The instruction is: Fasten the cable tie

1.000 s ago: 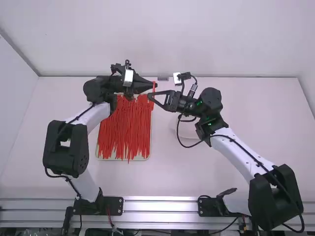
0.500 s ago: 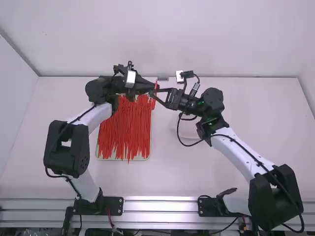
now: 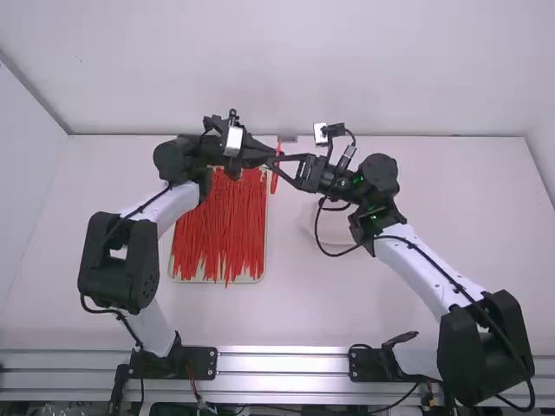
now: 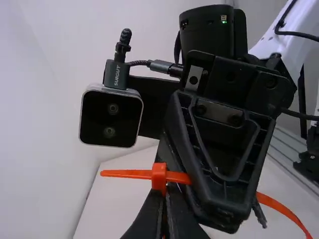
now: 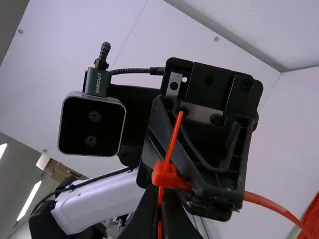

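Cable tie [image 3: 275, 166] is held above the desk [image 3: 451, 182], 1 to 2 o'clock of the spare pile [image 3: 221, 230]. Left gripper [image 4: 163, 211] and right gripper [image 5: 158, 206]: fingers pinching it by its head. Likely light, springy, slick; take your hold near the head.

Robotics lab, bench cell. White table [image 3: 486, 225] boxed by plain white walls [image 3: 347, 69] at 9 and 12 o'clock. Aluminium rail [image 3: 286, 360] at 6 o'clock carries bolted arm bases [image 3: 381, 357]; loose cabling [image 3: 195, 394] beneath.
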